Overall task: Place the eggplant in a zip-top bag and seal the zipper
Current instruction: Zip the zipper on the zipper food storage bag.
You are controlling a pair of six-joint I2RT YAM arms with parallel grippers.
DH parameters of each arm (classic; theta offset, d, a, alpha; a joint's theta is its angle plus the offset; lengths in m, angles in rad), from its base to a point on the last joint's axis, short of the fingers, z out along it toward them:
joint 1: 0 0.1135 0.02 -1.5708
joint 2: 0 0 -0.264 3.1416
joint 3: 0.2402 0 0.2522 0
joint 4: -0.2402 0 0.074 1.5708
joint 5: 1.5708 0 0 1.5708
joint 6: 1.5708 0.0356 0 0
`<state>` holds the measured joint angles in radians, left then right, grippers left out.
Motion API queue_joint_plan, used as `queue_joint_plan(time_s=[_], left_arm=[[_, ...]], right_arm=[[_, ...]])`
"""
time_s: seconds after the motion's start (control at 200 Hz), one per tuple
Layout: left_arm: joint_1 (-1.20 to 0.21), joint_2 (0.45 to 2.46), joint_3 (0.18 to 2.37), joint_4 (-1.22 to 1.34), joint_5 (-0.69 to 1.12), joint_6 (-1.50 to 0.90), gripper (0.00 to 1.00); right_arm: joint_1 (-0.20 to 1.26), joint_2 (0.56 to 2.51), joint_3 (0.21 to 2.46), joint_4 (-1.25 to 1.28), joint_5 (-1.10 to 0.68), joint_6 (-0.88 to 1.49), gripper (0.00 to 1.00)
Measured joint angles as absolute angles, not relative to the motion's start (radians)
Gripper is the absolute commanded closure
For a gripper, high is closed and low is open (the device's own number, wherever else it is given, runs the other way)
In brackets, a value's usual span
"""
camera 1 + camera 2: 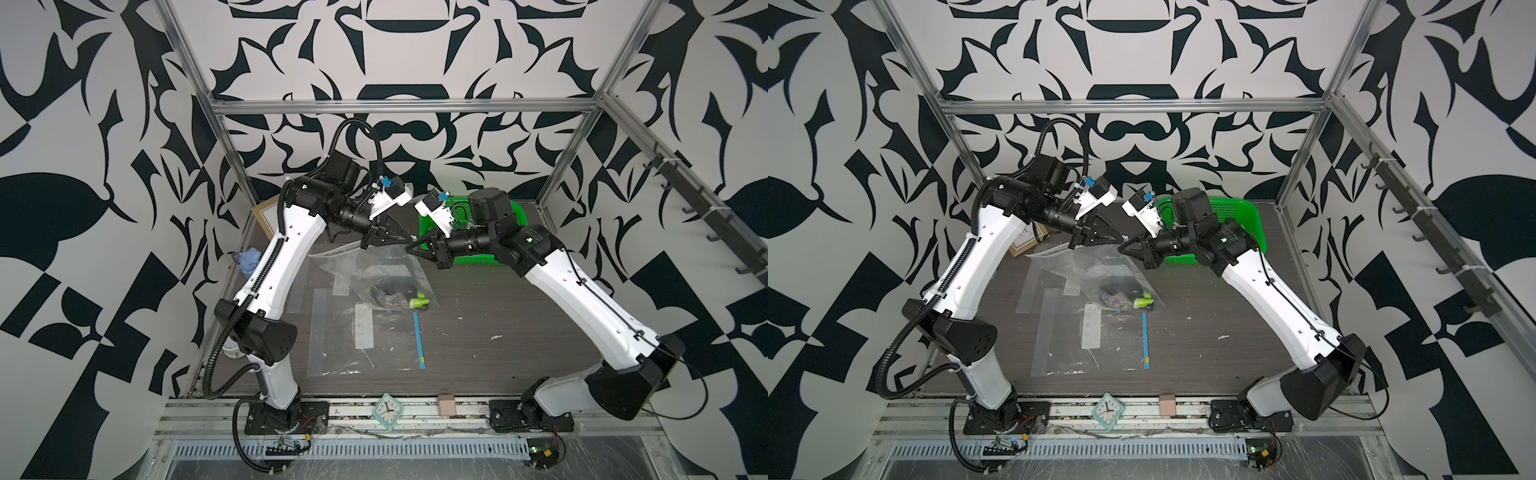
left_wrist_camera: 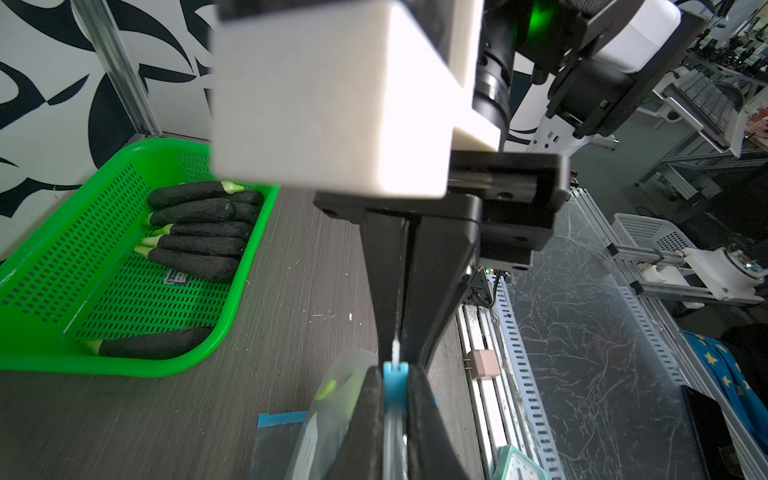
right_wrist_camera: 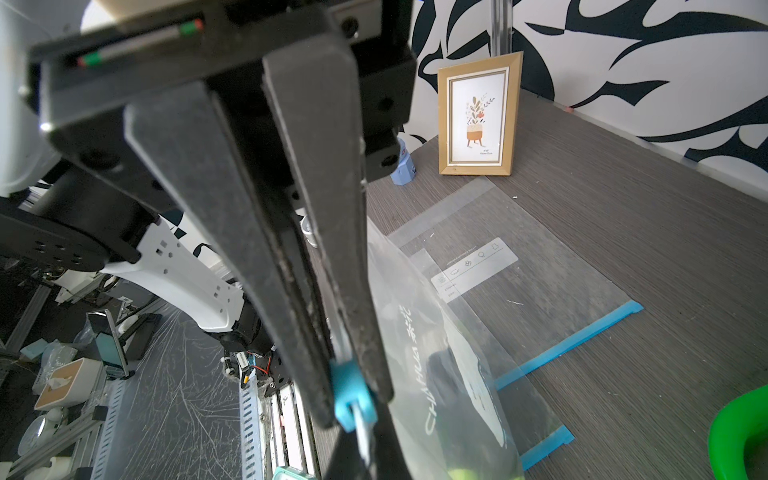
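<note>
L gripper [image 1: 407, 238] jaws: pinched on the blue slider [image 2: 392, 380] | R gripper [image 1: 411, 246] jaws: clamped tight on top edge of zip-top bag [image 1: 353, 266], tip to tip w/ L | ur bag hangs from both tips above table [image 1: 498, 324] | eggplant [image 1: 392, 293]: inside bag, down low, fyi

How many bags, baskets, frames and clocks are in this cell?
Bags: 3
Basket: 1
Frame: 1
Clock: 1
Total: 6
</note>
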<state>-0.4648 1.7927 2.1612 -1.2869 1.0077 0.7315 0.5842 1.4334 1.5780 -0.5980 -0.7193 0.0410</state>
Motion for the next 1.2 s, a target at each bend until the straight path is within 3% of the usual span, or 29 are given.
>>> queue_joint_plan(time_s=[0.13, 0.21, 0.275, 0.455, 1.2], left_arm=[[-0.465, 1.793, 2.161, -1.287, 1.008, 0.731, 1.00], [-0.465, 1.793, 2.161, -1.287, 1.007, 0.731, 1.00], [-0.465, 1.793, 2.161, -1.287, 1.007, 0.731, 1.00], [-0.465, 1.793, 2.161, -1.283, 1.007, 0.730, 1.00], [-0.480, 1.793, 2.157, -1.235, 0.959, 0.696, 0.95]], right_arm=[[0.584, 1.433, 1.573, -0.586, -0.712, 0.045, 0.85], [0.579, 1.427, 1.556, -0.559, -0.709, 0.049, 0.82], [0.575, 1.423, 1.544, -0.540, -0.708, 0.053, 0.83], [0.569, 1.407, 1.523, -0.501, -0.707, 0.065, 1.00], [0.450, 1.266, 1.429, -0.492, -0.715, 0.065, 1.00]])
